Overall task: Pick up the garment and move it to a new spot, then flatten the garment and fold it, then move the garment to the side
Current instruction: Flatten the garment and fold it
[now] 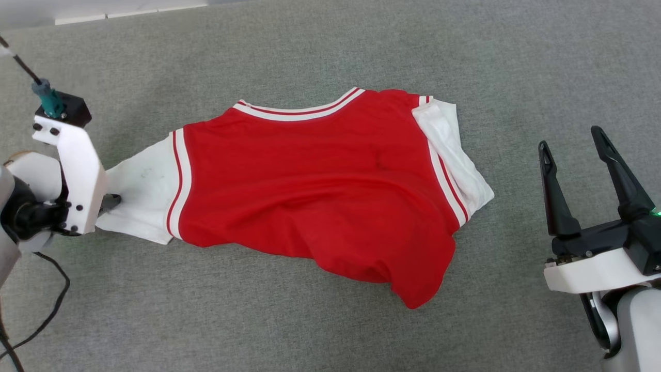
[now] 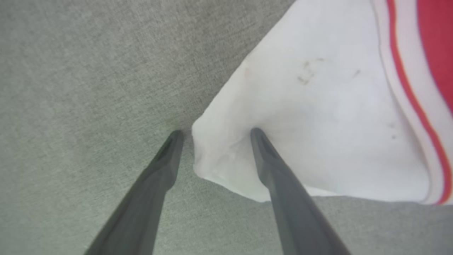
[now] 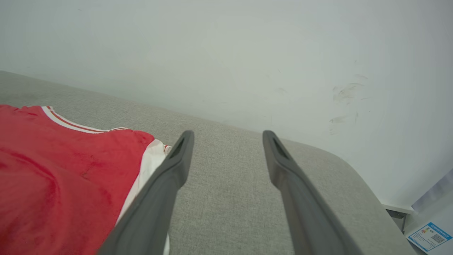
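Garment (image 1: pixel 320 191): rumpled, red side up, mid grey surface (image 1: pixel 465 51).
Left gripper (image 2: pixel 216 131): spread, straddling the left sleeve (image 2: pixel 318 124) corner.
Right gripper (image 1: pixel 569 137): spread, right of garment, apart.

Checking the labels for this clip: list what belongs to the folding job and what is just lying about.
Job: garment; left gripper, open at its white sleeve; right gripper, open, off to the side.
Lying about: black cable; blue leaflet; white wall.
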